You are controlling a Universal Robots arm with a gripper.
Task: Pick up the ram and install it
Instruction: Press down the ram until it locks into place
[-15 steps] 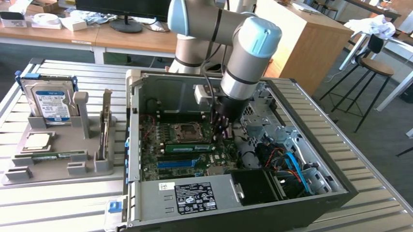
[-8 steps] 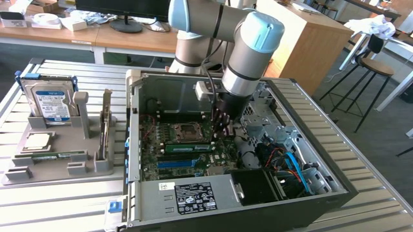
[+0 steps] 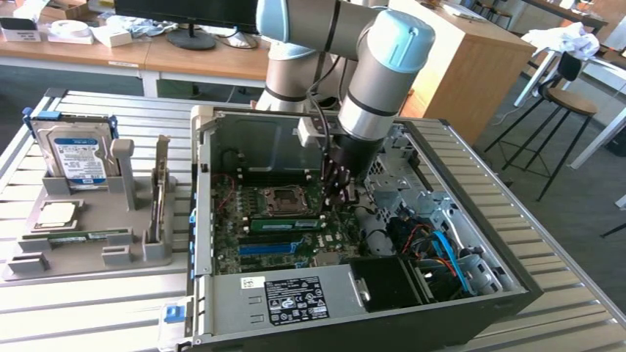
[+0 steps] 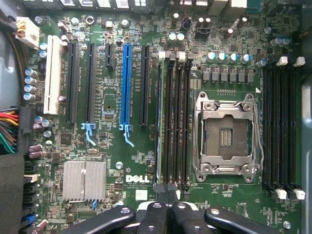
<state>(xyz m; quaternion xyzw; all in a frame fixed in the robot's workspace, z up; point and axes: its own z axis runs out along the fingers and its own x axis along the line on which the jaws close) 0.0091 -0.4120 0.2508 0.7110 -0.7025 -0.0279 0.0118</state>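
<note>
1. Exterior view: elevated, well back, looking obliquely down on the open computer case (image 3: 470, 220).
2. Wrist view: close above, facing straight down.
3. Shared: motherboard (image 3: 278, 227) (image 4: 122, 161), processor socket (image 3: 286, 196) (image 4: 225, 139).

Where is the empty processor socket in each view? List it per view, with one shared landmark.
Exterior view: the processor socket sits mid-picture, at the exterior view's left of the arm's lower end.
Wrist view: the processor socket lies between two banks of black memory slots.
Shared landmark: the blue slot.
</note>
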